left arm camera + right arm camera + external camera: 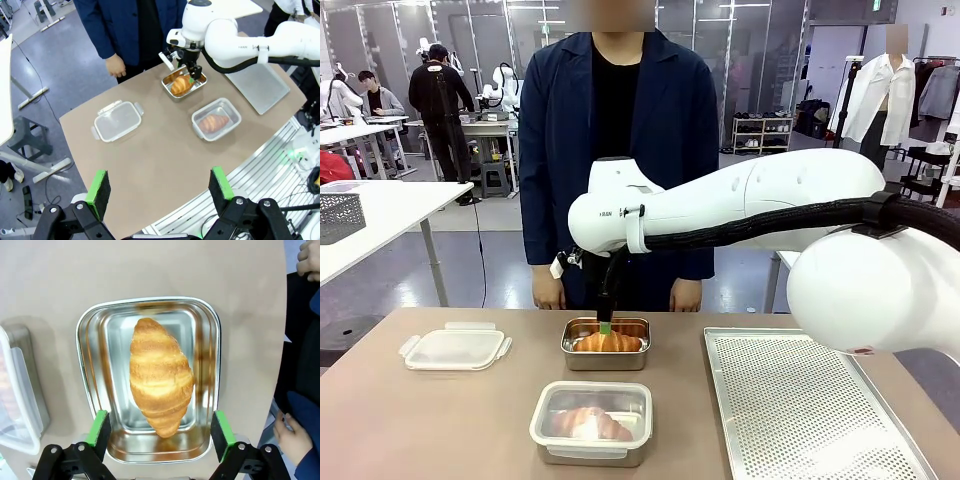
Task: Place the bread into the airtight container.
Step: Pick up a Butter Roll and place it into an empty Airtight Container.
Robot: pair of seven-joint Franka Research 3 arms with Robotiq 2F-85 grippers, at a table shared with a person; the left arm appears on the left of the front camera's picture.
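Right end effector open above a croissant in the steel container

Near edge: the left end effector point(160, 192) hovers high, jaws apart. Mid-worktop sits a lidded container point(591, 422) holding bread. Farther, toward the person's edge, the right end effector point(161, 429) points straight down, spread wide, the croissant point(161, 375) lying in the steel container point(204, 320) directly beneath, untouched.

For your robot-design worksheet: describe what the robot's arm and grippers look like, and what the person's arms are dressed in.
The right arm is glossy white with rounded casings and a black corrugated cable strapped along it. The right gripper and left gripper are black with green pads. The person's sleeves are dark navy, from a jacket.
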